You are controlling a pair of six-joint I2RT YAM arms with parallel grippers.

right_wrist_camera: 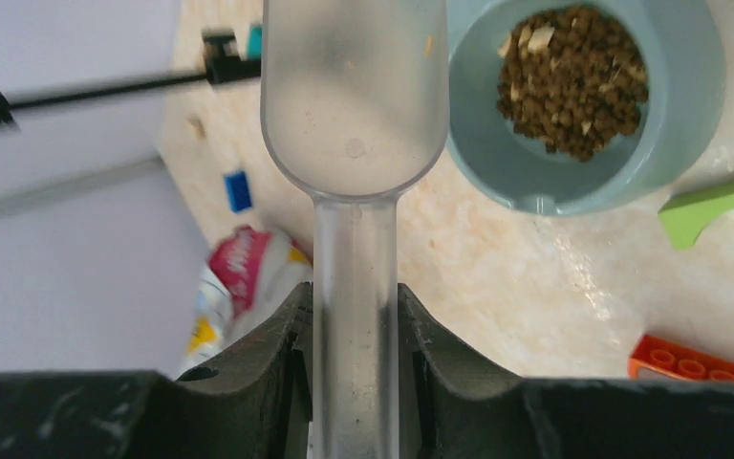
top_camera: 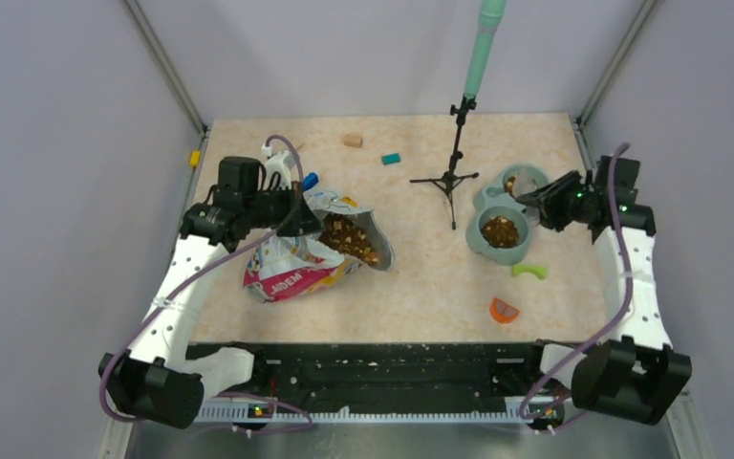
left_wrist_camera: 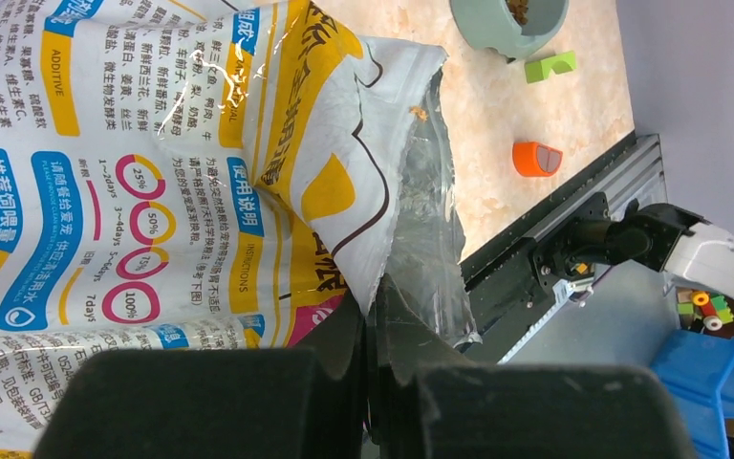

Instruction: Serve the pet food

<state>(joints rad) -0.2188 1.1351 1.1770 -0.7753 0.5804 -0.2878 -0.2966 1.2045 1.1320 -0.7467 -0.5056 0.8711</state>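
Note:
The yellow-white-pink bag (top_camera: 291, 263) lies on its side at the left, its mouth open toward the middle. Brown pet food (top_camera: 349, 237) shows in that mouth. My left gripper (top_camera: 304, 212) is shut on the bag's torn upper edge (left_wrist_camera: 387, 239), the fingers pinching the foil. A grey-green bowl (top_camera: 483, 249) at the right holds a heap of pet food (right_wrist_camera: 573, 81). My right gripper (right_wrist_camera: 356, 292) is shut on the handle of a clear plastic scoop (right_wrist_camera: 354, 96). The empty scoop hovers over the second, far bowl.
A small black tripod stand (top_camera: 454, 177) with a green pole rises between bag and bowl. Loose blocks lie about: green (top_camera: 529, 271), orange (top_camera: 504, 310), teal (top_camera: 391, 159), tan (top_camera: 352, 140), blue (top_camera: 310, 180). A second bowl (top_camera: 532, 175) adjoins the first.

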